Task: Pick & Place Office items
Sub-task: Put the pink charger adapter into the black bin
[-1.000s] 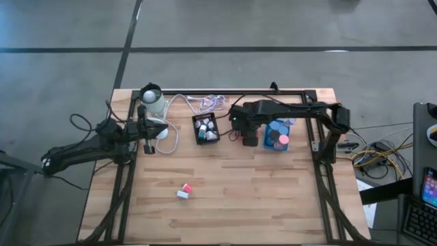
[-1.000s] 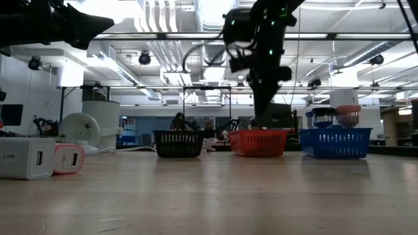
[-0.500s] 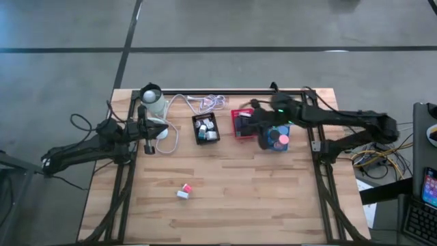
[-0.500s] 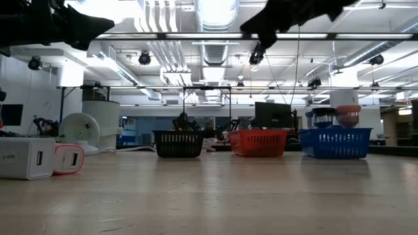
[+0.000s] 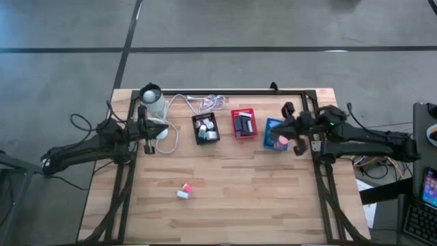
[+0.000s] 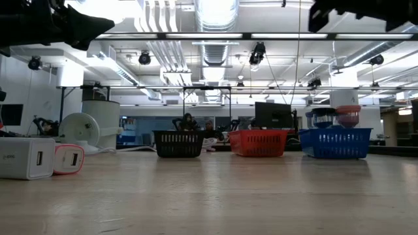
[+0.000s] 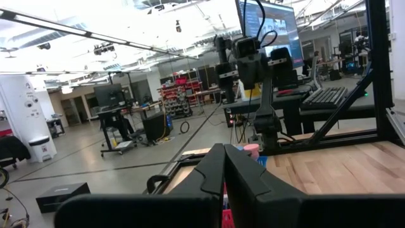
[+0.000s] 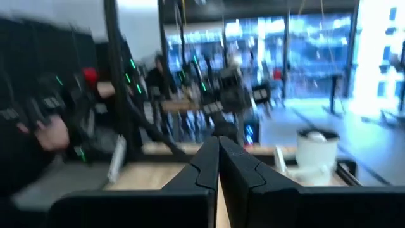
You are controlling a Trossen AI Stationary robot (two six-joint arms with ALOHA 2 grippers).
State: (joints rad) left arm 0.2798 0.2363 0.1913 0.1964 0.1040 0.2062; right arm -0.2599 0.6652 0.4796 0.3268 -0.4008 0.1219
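Observation:
Two office items, a white block (image 5: 181, 195) and a pink block (image 5: 186, 187), lie side by side on the wooden table, seen close in the low view as the white block (image 6: 25, 158) and the pink block (image 6: 67, 158). More items fill the black tray (image 5: 205, 128), the red tray (image 5: 242, 124) and the blue tray (image 5: 275, 134), where a pink roll (image 5: 281, 140) shows. My right gripper (image 8: 218, 151) is shut and empty, held level above the blue tray's right side (image 5: 287, 130). My left gripper (image 7: 223, 161) is shut and empty at the table's left (image 5: 151, 130).
A white round device (image 5: 153, 101) and a white coiled cable (image 5: 205, 104) sit at the far left. A black frame (image 5: 225, 91) runs around the table. The near half of the table holds only the two blocks.
My right gripper has risen out of the red tray, tipped from pointing down to level, and drawn back toward the table's right edge. The red tray and its dark contents now show uncovered.

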